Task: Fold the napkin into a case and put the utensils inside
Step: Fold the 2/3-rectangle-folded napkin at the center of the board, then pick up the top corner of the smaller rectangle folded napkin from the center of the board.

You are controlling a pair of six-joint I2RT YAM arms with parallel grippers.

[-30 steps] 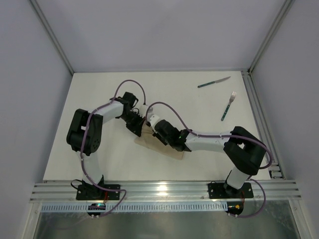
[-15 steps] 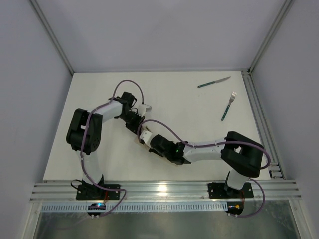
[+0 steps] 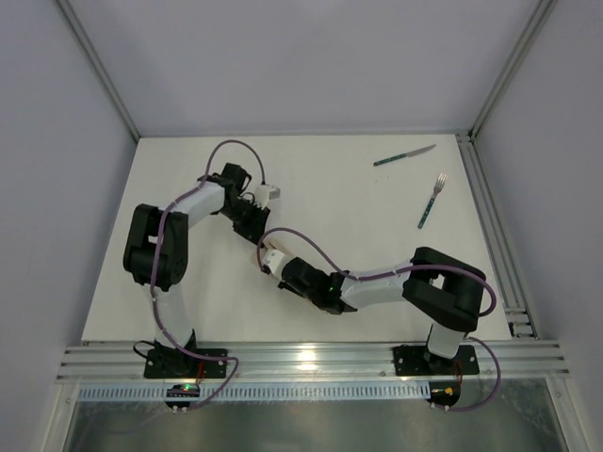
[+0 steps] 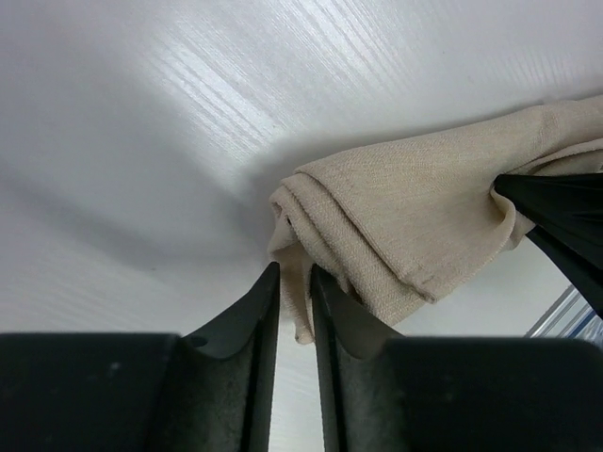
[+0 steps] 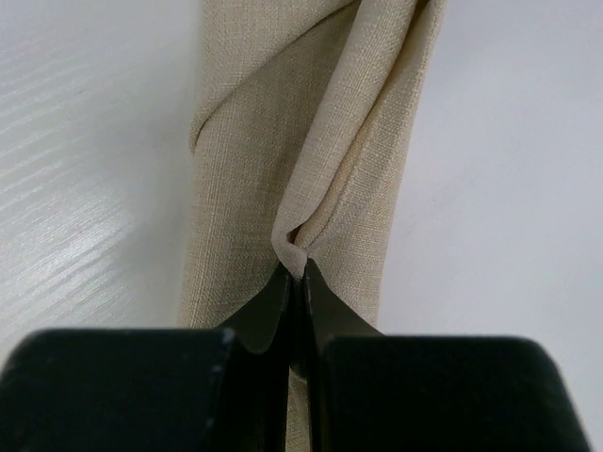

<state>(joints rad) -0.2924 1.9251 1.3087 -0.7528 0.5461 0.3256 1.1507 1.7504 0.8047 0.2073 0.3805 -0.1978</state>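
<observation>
The right pincer (image 5: 296, 266) pinches a fold of the narrow folded napkin (image 5: 283, 141) mid-way across the bench (image 3: 396, 217). The left pincer (image 4: 294, 271) stands slightly parted at the napkin's corner. The knife (image 3: 403, 156) and fork (image 3: 432, 201) lie well apart from it, near the far right edge.

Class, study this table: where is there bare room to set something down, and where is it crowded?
Bare: the far strip between left arm and knife; the stretch between fork and right arm; the near edge between the arms. Crowded: the middle, where both arms meet at the napkin.
</observation>
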